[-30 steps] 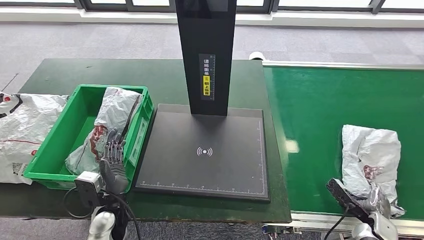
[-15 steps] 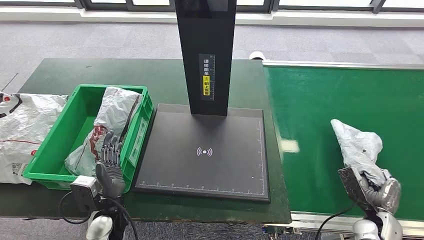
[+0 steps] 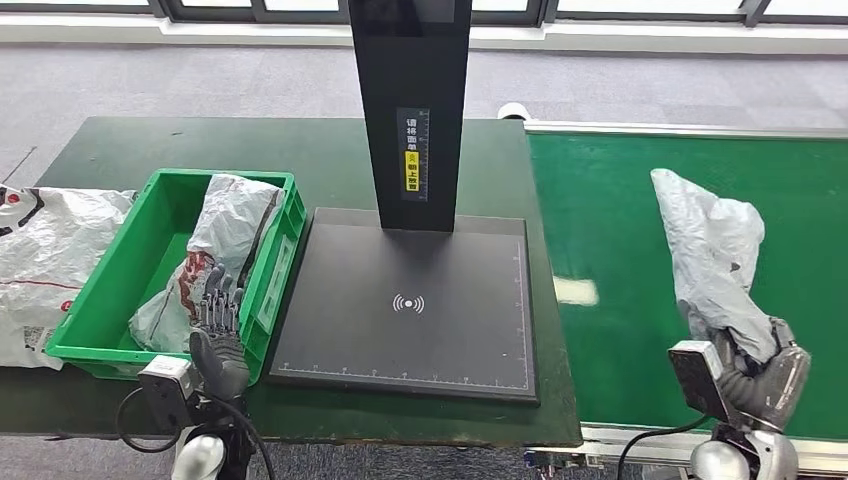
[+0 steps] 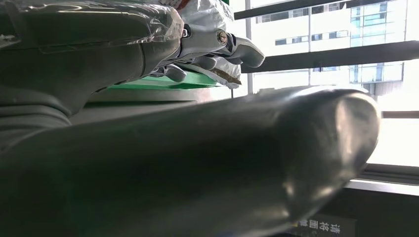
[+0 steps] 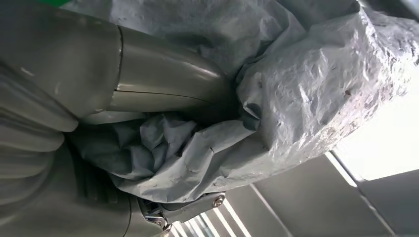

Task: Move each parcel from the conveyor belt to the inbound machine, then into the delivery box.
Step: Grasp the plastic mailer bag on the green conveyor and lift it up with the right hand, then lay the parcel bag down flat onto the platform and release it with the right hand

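Right hand (image 3: pixel 762 368) grips a parcel (image 3: pixel 712 250) above the belt (image 3: pixel 620 220).
1 parcel lies in the box (image 3: pixel 110 300); scanner (image 3: pixel 410 300) bare; left hand (image 3: pixel 218 335) open.

Crumpled grey parcel (image 3: pixel 712 255) held upright above the conveyor belt (image 3: pixel 620 220).

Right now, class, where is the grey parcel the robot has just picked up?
In the head view, the grey parcel is on the right, gripped by the right hand and raised above the green conveyor belt, right of the black inbound machine.
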You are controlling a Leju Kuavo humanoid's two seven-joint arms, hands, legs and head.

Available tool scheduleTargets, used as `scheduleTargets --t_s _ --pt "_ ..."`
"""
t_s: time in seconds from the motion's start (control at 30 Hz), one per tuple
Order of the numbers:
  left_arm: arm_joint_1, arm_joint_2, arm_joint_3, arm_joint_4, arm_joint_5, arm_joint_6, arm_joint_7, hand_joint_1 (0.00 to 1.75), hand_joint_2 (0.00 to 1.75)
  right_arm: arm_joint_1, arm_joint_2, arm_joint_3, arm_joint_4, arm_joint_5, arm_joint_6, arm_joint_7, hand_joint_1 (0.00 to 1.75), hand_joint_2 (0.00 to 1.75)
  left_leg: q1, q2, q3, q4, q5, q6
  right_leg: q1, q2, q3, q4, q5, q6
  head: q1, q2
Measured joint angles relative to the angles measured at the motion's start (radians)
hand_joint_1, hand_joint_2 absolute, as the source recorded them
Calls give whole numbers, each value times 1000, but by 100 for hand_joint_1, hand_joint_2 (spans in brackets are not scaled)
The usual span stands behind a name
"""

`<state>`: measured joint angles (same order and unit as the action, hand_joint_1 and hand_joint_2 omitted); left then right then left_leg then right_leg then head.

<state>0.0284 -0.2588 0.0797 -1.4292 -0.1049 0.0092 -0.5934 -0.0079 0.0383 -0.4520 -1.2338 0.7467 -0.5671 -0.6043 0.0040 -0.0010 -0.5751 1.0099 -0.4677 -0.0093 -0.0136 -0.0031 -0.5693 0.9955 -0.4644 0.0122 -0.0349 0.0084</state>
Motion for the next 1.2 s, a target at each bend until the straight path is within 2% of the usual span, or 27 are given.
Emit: scheduleTargets --t_s 0.13,0.23,0.43,0.7,0.8,1.0,1.2 --pt "-21 -2 0 13 -2 -13 1 0 0 75 72 134 -210 8 0 -6 175 175 1 0 0 -1 0 -1 1 0 -1 1 -1 -2 0 0" --pt "-38 -2 0 29 1 -15 0 0 0 96 102 257 -293 30 8 -3 175 175 2 1 0 -1 0 -2 2 1 -1 2 -1 -2 0 0" --pt "-84 -7 -10 71 4 -29 -3 0 0 46 145 450 -285 91 40 55 175 175 2 2 0 -1 2 -3 1 1 -1 1 0 -2 0 0" --pt "-99 -10 -15 97 2 -29 -2 0 0 5 159 519 -232 74 52 56 175 175 2 1 0 0 2 -3 1 1 -1 1 1 -2 0 0" --pt "-101 -10 -16 102 2 -29 -2 0 0 -27 161 533 -181 55 94 58 175 175 2 2 -1 0 2 -3 2 2 -2 1 1 -2 0 0" --pt "-138 -10 -34 135 13 -23 -6 0 0 -140 186 546 72 -61 144 1 175 175 2 2 -1 0 4 -4 2 1 -2 2 2 -3 0 0" --pt "-145 -10 -47 146 42 -15 -4 0 0 -210 218 555 292 -70 175 1 175 175 2 1 -1 0 4 -4 2 1 -2 2 2 -4 0 0"
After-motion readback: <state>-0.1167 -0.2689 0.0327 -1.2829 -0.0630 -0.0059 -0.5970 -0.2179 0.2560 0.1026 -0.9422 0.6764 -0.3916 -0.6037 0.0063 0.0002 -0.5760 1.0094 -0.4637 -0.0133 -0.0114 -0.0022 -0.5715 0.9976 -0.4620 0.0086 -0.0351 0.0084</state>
